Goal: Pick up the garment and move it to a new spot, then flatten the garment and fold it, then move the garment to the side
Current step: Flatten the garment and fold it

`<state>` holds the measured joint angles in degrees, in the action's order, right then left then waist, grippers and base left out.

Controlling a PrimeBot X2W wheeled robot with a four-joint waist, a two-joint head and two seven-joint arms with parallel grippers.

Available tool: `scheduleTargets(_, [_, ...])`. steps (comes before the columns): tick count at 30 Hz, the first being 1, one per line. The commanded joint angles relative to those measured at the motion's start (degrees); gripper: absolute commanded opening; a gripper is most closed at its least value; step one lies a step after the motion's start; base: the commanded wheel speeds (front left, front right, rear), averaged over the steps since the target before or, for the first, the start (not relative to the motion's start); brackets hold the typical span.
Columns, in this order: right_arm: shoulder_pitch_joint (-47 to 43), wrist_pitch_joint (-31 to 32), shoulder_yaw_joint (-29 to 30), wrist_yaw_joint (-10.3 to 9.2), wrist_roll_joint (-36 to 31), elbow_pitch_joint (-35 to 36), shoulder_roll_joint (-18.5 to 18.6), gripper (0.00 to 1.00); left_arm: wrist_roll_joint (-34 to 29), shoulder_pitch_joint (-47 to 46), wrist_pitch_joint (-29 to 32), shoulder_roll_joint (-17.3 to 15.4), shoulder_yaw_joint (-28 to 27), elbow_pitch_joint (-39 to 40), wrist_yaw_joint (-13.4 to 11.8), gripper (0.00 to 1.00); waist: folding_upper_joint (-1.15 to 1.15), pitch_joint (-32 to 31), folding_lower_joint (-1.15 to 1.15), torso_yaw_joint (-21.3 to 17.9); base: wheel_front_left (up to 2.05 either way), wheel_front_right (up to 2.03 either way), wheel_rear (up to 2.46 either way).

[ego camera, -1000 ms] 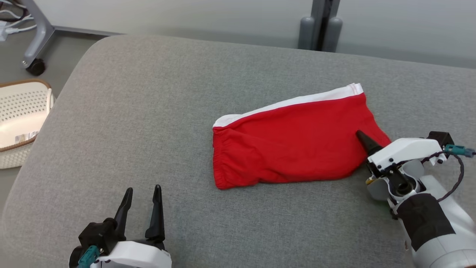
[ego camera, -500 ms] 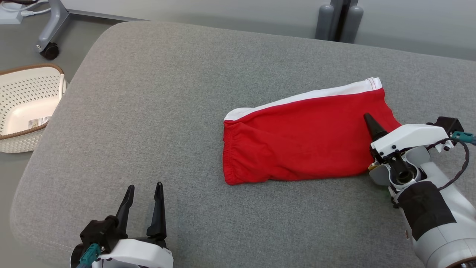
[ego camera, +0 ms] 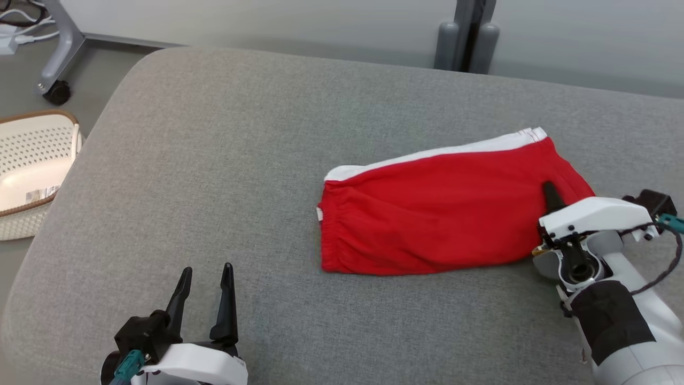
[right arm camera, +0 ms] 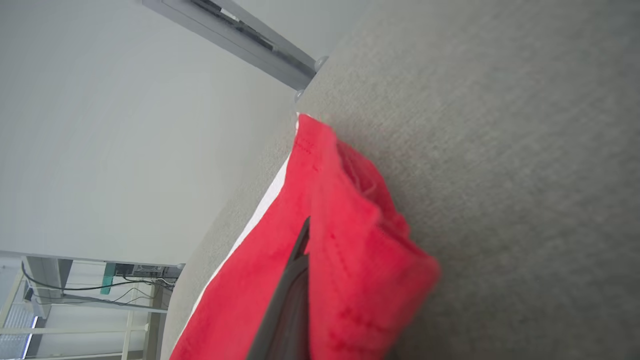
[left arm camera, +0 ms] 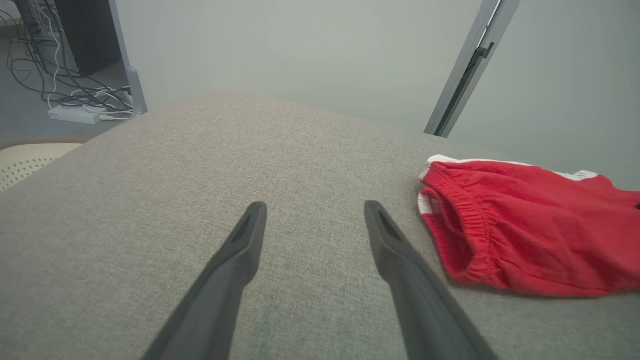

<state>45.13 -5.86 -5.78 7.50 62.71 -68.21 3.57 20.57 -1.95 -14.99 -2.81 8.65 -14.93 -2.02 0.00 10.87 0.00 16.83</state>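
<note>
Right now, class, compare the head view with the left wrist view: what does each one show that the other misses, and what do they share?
Head view's own: the right gripper, shut on the right end of the red shorts, and a castor wheel on the floor.
Left wrist view's own: a dark computer case, and the shorts' gathered waistband seen from the side.
Shared: the shorts, the grey cushion under them, the cream basket, and the open left gripper.

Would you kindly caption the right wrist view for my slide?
Right gripper shut on red shorts lying on grey cushion.
</note>
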Motion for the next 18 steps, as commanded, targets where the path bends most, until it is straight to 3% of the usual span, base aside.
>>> scheduleTargets(1, [-1.31,-1.20,0.53,0.00,0.64,-0.25,0.91,0.00,-0.26,0.04,-0.18,-0.21,-0.26,-0.04,0.05,1.00,0.00,-0.90,0.00,-0.72,0.00,0.00,0.00])
scheduleTargets(10, [-4.52,-7.75,2.21,0.01,-0.33,-4.11,3.01,0.00,0.46,1.24,-0.18,-0.22,-0.35,-0.50,-0.15,1.00,0.00,-4.85,0.00,-2.15,0.00,0.00,0.00])
scheduleTargets(18, [-6.88,-9.48,1.97,0.01,-5.40,-5.35,5.19,0.00,0.76,2.31,-0.18,-0.22,-0.34,-0.46,-0.45,1.00,0.00,-6.99,0.00,-1.92,0.00,0.00,0.00])
